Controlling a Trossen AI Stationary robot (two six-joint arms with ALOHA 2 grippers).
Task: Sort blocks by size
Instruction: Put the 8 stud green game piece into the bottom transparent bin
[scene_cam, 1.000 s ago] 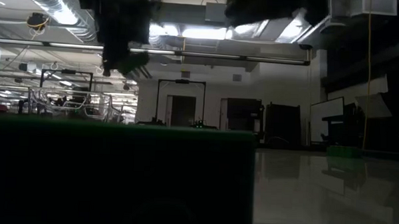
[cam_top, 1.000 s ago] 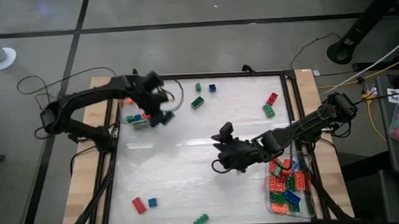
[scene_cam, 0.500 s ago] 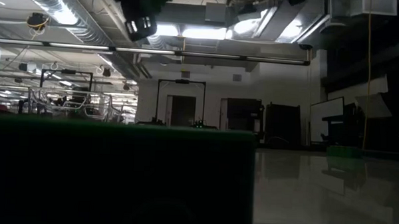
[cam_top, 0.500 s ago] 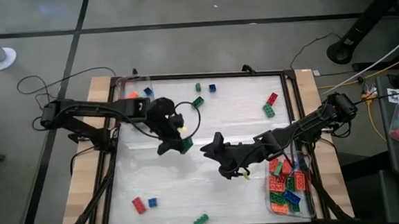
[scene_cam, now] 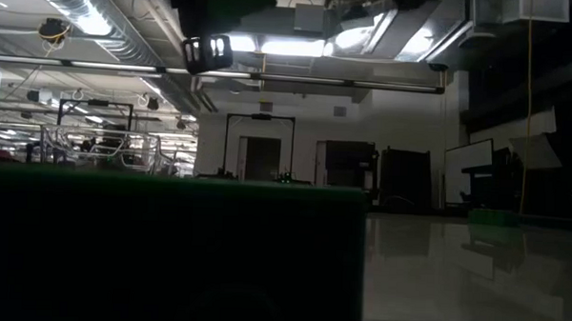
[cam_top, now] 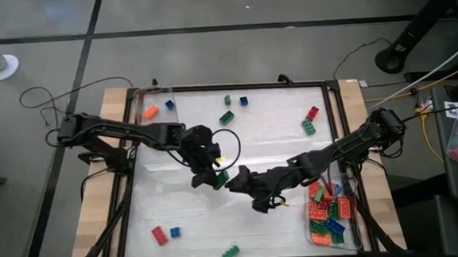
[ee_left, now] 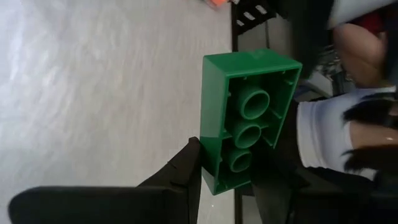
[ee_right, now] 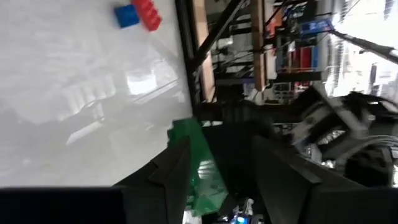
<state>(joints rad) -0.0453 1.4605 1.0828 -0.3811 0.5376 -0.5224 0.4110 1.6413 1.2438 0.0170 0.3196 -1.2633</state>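
Worktop [cam_top: 178, 211]: white surface in a dark frame, seen from above, both arms reaching toward its middle.

Left claw [cam_top: 218, 178]: near the worktop's centre, closed on a long green block [ee_left: 247, 118]. In the left wrist view the block's hollow underside with three round tubes faces the camera, and the two dark fingers [ee_left: 186, 171] pinch one end of it.

Right claw [cam_top: 236, 180]: just beside the left claw, at the worktop's middle, the two nearly touching. In the right wrist view its fingers [ee_right: 176, 167] stand moderately apart with nothing clearly between them; a green shape [ee_right: 198, 163] lies close by one finger, but whether it is held cannot be told.

Blocks on the worktop:
- orange block [cam_top: 150, 112] and blue block [cam_top: 169, 105], in a clear tray, far left corner.
- two green blocks [cam_top: 226, 113] and a small blue block [cam_top: 243, 101], far edge, middle.
- red and green pair [cam_top: 310, 119], far right.
- red block [cam_top: 159, 235] with a small blue block [cam_top: 175, 231] just beside it, near left.
- green block [cam_top: 231, 252], near edge, middle.

Second clear tray [cam_top: 312, 236]: near right corner, holding a heap of red, orange, green and blue blocks [cam_top: 329, 210].

Low view: dark, a large green-edged block at the lower left, a small green one at the right.
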